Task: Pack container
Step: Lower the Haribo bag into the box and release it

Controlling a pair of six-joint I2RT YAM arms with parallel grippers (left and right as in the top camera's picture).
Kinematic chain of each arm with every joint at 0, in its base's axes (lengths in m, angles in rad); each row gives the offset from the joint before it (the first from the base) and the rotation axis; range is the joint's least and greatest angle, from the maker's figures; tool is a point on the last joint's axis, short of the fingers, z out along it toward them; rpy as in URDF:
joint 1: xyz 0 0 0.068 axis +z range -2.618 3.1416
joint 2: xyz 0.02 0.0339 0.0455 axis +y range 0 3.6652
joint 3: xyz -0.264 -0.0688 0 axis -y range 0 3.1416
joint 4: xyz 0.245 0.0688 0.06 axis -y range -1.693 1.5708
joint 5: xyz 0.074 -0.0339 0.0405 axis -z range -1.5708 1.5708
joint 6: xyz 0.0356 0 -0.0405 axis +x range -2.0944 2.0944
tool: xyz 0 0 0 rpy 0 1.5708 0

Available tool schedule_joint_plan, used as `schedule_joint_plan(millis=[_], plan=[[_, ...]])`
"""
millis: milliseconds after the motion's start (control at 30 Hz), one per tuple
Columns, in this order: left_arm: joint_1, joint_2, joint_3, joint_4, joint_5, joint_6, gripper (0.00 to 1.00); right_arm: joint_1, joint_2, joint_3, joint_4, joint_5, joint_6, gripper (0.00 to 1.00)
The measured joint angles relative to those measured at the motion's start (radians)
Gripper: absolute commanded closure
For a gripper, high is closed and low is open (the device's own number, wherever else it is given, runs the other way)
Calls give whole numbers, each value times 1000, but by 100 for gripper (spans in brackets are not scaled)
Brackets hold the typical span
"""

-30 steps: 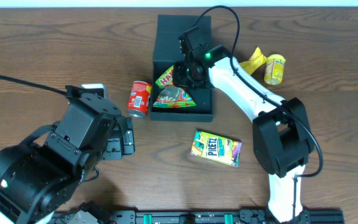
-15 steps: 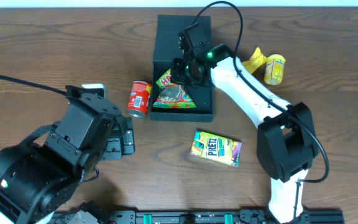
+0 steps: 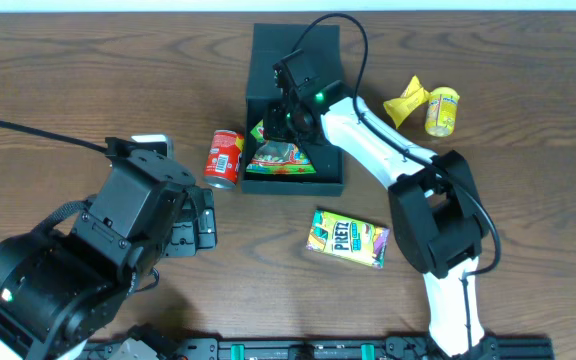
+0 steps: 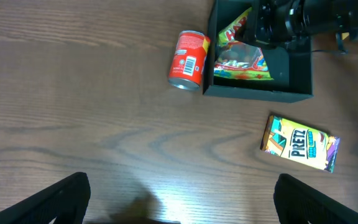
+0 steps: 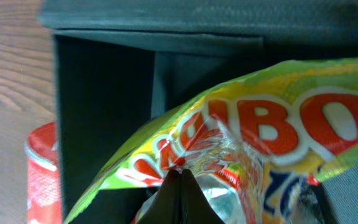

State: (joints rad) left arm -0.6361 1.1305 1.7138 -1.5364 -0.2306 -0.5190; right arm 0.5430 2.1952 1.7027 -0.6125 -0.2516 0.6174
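Container point(image 3: 268, 60), one, lies open mid-worktop point(image 3: 88, 80); one red can point(image 3: 224, 157) is just beside its left wall, one gummy bag point(image 3: 280, 155) inside, one Pretz box point(image 3: 347, 238) near its front, and a yellow packet point(image 3: 405, 98) and a yellow can point(image 3: 442, 110) off right. The left tool point(image 4: 179, 208) hangs spread wide, well left of it. The right tool point(image 5: 179, 193) is over its inside, pressed together at the bag's crinkled top, though a pinch is hard to make out.

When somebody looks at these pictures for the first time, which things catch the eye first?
The black container at the far middle of the wooden table stands out, with a bright green-and-yellow snack bag inside it and the right gripper, shut, at that bag. A red can lies just left of the container, and a colourful Pretz box lies nearer, apart from it.
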Motion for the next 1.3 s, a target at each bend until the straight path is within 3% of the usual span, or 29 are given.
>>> schedule_joint_plan(millis=[367, 867, 1133, 1300], plan=[[0, 0, 0, 0, 0, 0, 5, 4, 41, 0, 138, 10, 0, 98], [0, 0, 0, 0, 0, 0, 5, 23, 95, 0, 194, 72, 0, 98], [0, 0, 0, 0, 0, 0, 5, 23, 35, 0, 120, 116, -6, 99], [0, 0, 0, 0, 0, 0, 5, 23, -79, 2, -24, 203, -45, 99]])
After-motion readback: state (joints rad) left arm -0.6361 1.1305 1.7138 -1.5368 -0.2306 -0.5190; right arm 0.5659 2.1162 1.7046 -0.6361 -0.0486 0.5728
